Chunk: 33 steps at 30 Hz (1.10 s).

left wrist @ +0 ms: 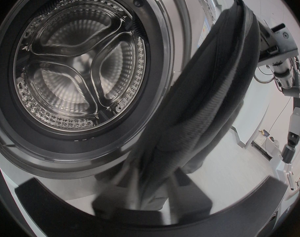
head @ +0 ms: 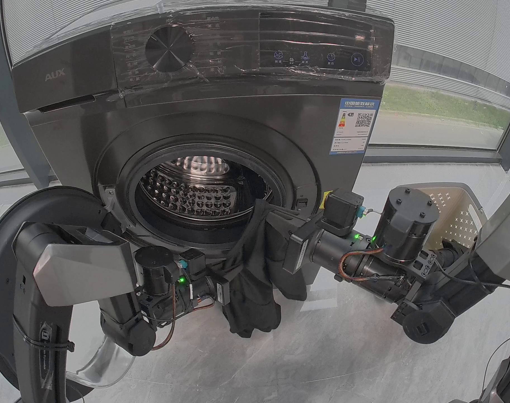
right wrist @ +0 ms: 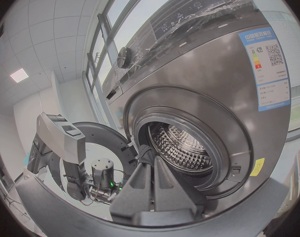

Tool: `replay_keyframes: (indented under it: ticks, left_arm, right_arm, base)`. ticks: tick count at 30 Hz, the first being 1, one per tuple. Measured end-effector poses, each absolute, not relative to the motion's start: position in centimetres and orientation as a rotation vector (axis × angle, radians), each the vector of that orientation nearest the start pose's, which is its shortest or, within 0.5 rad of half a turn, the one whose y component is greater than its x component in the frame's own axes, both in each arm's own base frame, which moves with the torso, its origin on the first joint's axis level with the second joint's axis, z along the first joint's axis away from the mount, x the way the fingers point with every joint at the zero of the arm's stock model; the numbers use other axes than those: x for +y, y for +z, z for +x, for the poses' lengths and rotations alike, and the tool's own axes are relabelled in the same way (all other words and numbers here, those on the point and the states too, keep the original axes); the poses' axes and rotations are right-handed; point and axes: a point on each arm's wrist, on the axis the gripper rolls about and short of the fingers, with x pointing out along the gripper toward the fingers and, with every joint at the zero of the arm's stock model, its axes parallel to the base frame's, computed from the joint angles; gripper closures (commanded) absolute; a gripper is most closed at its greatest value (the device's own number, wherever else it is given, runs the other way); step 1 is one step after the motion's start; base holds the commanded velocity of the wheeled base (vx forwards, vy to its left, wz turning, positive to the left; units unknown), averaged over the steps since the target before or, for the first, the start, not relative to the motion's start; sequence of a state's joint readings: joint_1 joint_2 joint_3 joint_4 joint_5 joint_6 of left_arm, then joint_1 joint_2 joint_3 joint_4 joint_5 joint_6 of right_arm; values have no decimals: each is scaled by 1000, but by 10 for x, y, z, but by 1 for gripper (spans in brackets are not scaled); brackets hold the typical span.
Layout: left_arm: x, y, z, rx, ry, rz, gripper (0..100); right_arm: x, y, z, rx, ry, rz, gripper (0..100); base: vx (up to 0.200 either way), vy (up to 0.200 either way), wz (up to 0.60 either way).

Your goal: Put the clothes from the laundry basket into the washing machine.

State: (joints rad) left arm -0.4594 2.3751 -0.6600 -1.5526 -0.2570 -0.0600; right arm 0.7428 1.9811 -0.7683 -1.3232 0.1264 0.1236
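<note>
Right fingers (right wrist: 141,185) clamp the dark garment (head: 255,270) by its top. Its bulk hangs below them, with the drum mouth (head: 201,197) just ahead. Whether the left fingers (left wrist: 189,198) grip, I cannot tell. Lift the tail clear before pushing in.

The open mouth of the washing machine (left wrist: 181,40) is seen close up, ringed by a dark door seal (left wrist: 90,145). Within it the steel drum (left wrist: 77,60) is shown, with its perforated wall and three raised paddles brightly lit. A black garment (left wrist: 202,92) is hung in long folds just beside the opening, overlapping its rim on one side. The garment's upper end is met by the right gripper (left wrist: 268,38), and its lower part is led down to the blurred left gripper (left wrist: 150,198). A pale floor (left wrist: 235,168) is seen behind the cloth
</note>
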Motion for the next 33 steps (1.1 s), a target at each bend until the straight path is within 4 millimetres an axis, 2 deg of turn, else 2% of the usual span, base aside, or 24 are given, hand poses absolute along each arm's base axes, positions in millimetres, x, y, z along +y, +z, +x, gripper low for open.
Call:
replay_keyframes:
  ticks: [6,12,17,18,26,33]
  left_arm:
    - [-156,22,319,176,-690,-42,100]
    - [-142,46,299,160,-680,-43,100]
    - [-138,60,285,147,-688,-43,100]
    - [-138,61,284,144,-693,-43,0]
    - [-140,60,285,146,-694,-46,0]
    - [-144,45,295,173,-690,-42,0]
  right_arm:
    - [229,145,268,-45,828,135,100]
    - [213,138,278,-44,771,79,100]
    - [210,134,282,-55,759,67,100]
    - [210,134,282,-55,759,67,100]
    - [213,133,281,-55,767,66,100]
    - [219,134,277,-57,788,67,100]
  base:
    - [0,0,0]
    - [0,0,0]
    - [0,0,0]
    - [0,0,0]
    - [0,0,0]
    - [0,0,0]
